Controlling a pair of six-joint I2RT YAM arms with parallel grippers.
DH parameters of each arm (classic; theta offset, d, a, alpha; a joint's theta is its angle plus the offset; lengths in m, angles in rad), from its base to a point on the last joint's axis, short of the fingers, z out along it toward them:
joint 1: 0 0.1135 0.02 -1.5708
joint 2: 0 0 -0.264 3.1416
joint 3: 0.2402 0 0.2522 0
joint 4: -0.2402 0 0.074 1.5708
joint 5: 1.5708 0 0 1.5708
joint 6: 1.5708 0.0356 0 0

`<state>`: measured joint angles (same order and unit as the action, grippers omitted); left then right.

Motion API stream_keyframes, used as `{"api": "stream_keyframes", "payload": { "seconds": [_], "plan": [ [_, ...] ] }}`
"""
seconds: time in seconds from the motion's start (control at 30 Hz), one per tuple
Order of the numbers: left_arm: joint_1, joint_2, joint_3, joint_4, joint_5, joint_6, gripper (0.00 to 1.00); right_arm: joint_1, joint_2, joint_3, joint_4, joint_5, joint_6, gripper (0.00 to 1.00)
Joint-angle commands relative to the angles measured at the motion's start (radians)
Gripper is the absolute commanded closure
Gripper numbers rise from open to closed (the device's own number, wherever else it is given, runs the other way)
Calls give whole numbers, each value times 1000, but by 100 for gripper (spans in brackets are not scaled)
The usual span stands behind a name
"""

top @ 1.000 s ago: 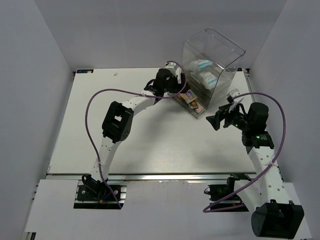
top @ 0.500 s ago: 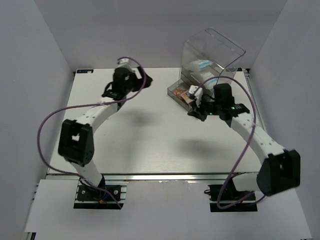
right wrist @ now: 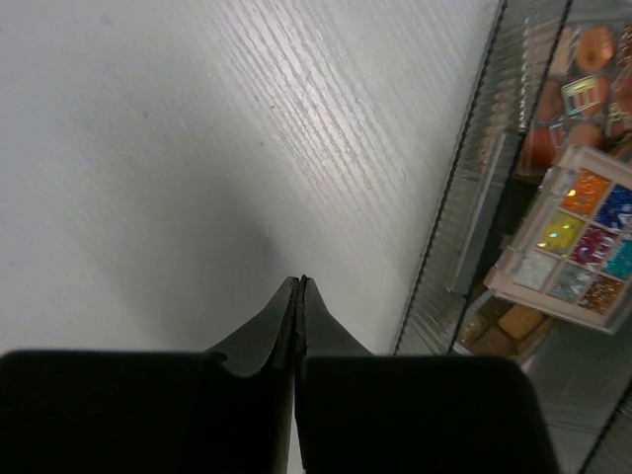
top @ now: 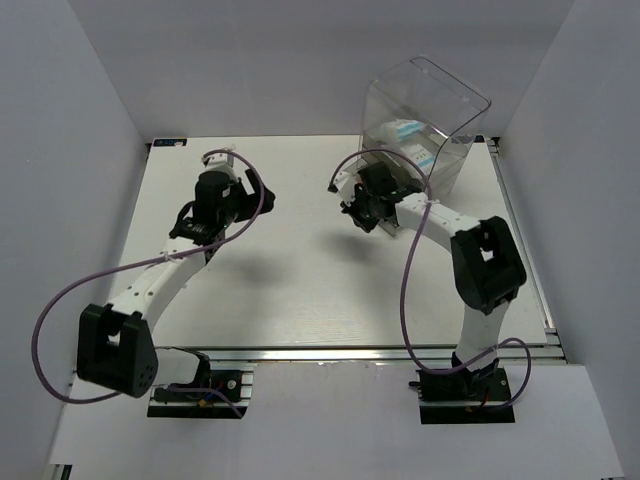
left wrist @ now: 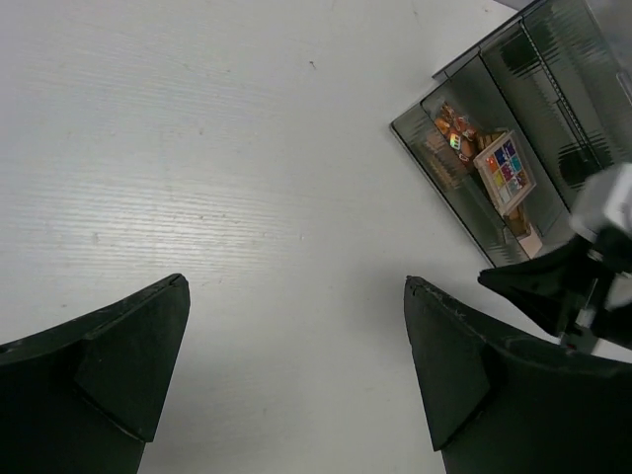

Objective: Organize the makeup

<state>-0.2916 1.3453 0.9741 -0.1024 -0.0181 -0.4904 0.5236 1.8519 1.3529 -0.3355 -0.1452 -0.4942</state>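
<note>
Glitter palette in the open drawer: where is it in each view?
Top external: not visible; the right gripper covers that spot.
Left wrist: glitter palette upper right, in the drawer, above that gripper's tip.
Right wrist: right edge, beside the gripper's shut tips.
Shared landmark: the right gripper, in all three.

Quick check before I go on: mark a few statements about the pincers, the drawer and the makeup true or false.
1. The left pincer is open, with nothing in it, above the table. True.
2. The right pincer grips a palette. False: it is shut on nothing; the palette lies in the drawer.
3. The drawer stands pulled out of the clear box. True.
4. The pouches lie out on the table. False: the pouches sit inside the clear box.
</note>
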Motion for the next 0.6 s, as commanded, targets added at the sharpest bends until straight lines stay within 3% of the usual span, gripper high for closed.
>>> {"api": "stream_keyframes", "payload": {
  "seconds": [0.0, 0.07, 0.37, 0.4, 0.43, 0.53, 0.57],
  "plan": [
    [2, -147, -47, -52, -63, 21, 2, 12, 56, 60, 53, 131, 52, 100],
    [2, -190, -67, -83, -78, 19, 2, 19, 73, 61, 85, 142, 54, 100],
    [2, -363, -190, -128, -117, -27, 2, 20, 182, 54, 223, 524, 26, 99],
    [2, -364, -193, -126, -117, -30, 2, 16, 185, 57, 225, 524, 26, 91],
    [2, -370, -196, -129, -117, -31, 2, 13, 188, 58, 227, 523, 31, 72],
    [2, -371, -184, -148, -129, -28, 2, 6, 199, 61, 234, 526, 39, 43],
    [3, -371, -178, -151, -134, -25, 2, 4, 204, 63, 236, 530, 40, 38]
  ]
}}
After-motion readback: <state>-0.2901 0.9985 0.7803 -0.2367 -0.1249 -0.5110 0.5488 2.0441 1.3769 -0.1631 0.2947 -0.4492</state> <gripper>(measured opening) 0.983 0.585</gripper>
